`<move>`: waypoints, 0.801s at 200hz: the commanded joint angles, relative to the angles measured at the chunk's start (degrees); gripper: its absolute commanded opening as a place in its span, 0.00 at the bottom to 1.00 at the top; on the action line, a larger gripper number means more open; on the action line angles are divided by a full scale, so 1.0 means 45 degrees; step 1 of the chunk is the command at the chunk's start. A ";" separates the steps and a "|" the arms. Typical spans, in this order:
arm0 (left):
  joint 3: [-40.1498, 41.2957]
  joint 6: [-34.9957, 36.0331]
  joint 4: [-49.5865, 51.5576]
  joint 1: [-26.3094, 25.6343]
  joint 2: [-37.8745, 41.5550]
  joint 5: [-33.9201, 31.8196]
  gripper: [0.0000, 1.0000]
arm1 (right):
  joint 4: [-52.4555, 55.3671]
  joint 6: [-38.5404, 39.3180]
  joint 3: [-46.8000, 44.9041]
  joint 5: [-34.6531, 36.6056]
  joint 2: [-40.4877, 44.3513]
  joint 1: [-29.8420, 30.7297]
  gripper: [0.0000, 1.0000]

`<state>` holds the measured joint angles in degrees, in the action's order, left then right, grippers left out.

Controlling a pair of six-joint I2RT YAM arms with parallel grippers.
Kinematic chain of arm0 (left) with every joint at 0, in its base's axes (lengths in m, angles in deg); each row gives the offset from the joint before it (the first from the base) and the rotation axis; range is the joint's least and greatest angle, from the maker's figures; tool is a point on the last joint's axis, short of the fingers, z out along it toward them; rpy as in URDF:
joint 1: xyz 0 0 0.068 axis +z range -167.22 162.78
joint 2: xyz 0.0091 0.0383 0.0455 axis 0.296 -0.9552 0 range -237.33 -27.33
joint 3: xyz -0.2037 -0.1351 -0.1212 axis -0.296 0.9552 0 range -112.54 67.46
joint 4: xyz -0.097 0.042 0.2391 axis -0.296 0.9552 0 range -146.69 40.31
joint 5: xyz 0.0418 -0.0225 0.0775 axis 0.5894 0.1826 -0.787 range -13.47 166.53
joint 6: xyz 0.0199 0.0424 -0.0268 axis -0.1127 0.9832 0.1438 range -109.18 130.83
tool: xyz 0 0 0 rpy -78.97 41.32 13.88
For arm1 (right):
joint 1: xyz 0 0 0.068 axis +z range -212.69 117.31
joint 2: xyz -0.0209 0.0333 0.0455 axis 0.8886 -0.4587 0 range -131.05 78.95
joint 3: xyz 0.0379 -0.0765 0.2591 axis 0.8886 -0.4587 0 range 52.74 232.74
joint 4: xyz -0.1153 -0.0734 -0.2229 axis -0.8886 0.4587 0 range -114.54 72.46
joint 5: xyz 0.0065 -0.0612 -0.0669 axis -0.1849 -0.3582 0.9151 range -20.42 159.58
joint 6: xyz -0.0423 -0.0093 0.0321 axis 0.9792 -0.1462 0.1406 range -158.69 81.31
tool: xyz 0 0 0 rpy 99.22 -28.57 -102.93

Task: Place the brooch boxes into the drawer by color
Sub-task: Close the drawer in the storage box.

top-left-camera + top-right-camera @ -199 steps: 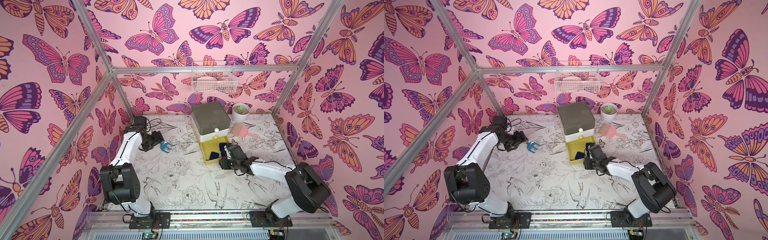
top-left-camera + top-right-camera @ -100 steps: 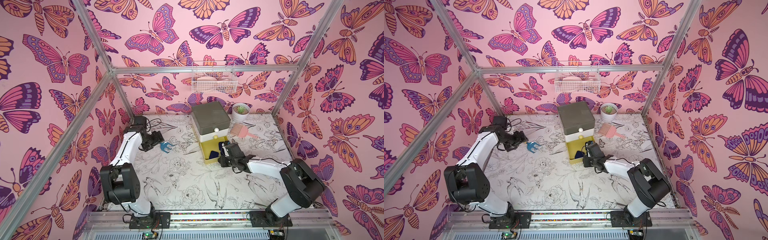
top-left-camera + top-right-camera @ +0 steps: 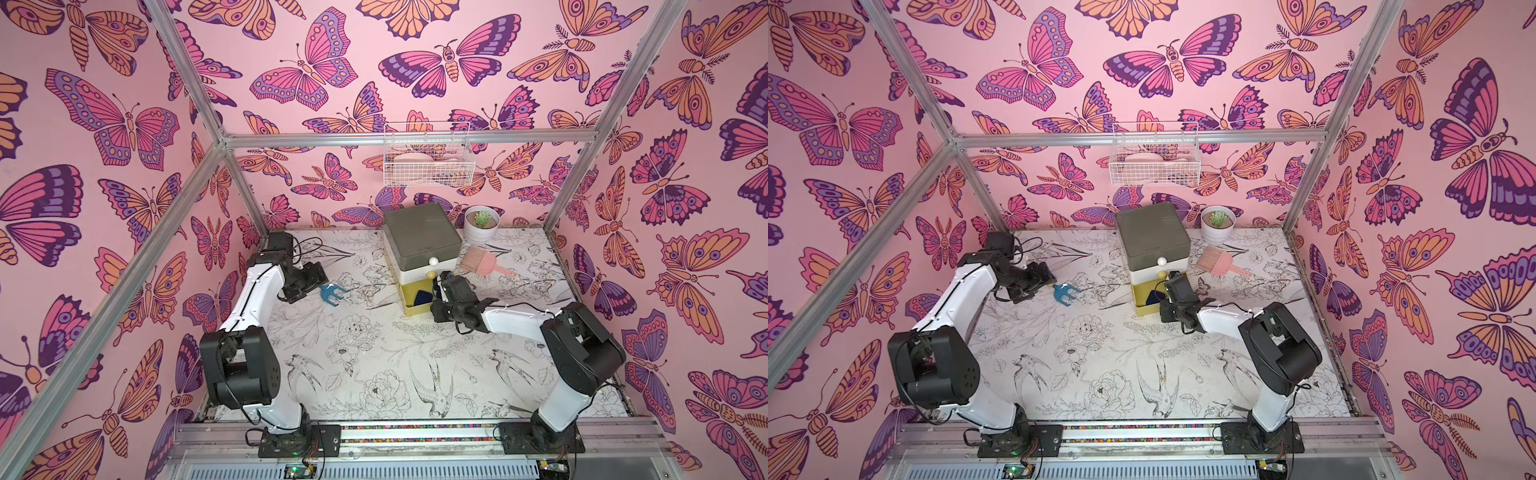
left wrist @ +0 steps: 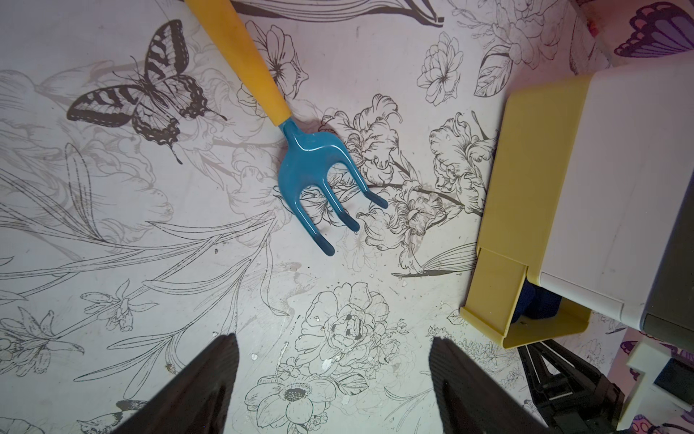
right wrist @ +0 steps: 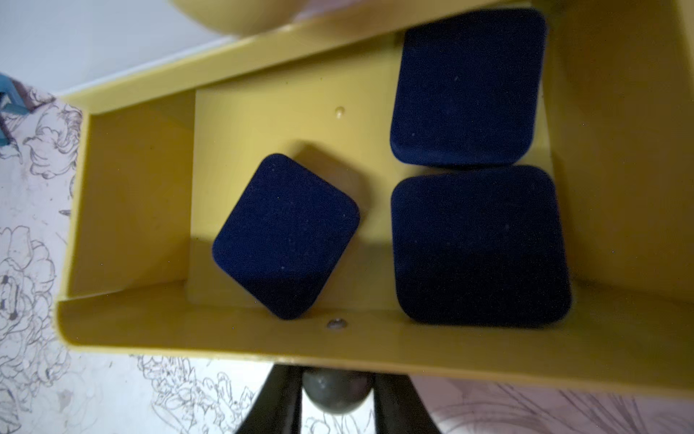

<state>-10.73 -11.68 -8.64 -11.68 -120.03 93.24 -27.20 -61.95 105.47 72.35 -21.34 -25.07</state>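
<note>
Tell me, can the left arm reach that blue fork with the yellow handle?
Probably yes. The left end effector is open, and the fork lies flat just ahead of it, with nothing in between.

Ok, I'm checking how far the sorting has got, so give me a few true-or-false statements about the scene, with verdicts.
1. The yellow drawer stands pulled out. True.
2. It holds three red boxes. False: the three boxes inside are navy blue.
3. The right end effector has the drawer's knob between its fingers. True.
4. The left end effector grips the garden fork. False: it is open and empty, and the fork lies on the table apart from it.
</note>
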 commanded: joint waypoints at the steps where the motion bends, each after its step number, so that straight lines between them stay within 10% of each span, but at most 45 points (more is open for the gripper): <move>1: -0.0216 0.0235 0.0298 -0.0079 0.0206 -0.0139 0.86 | -0.1401 0.0200 0.0537 0.0669 -0.0608 -0.0031 0.22; 122: -0.0436 0.0178 0.0297 -0.0118 0.0023 0.0063 0.86 | -0.0304 -0.0457 -0.0858 0.0714 0.3028 -0.0100 0.64; 146: -0.0475 0.0176 0.0298 -0.0138 -0.0001 0.0064 0.86 | -0.0092 -0.0924 -0.1388 0.0904 0.4027 -0.0394 0.53; 160: -0.0456 0.0176 0.0298 -0.0157 -0.0016 0.0075 0.86 | -0.0188 -0.1347 -0.1747 0.0283 0.4297 -0.1059 0.12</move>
<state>-11.78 -11.68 -8.44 -12.05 -120.03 93.26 -29.73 -64.31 100.20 74.75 -4.40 -26.25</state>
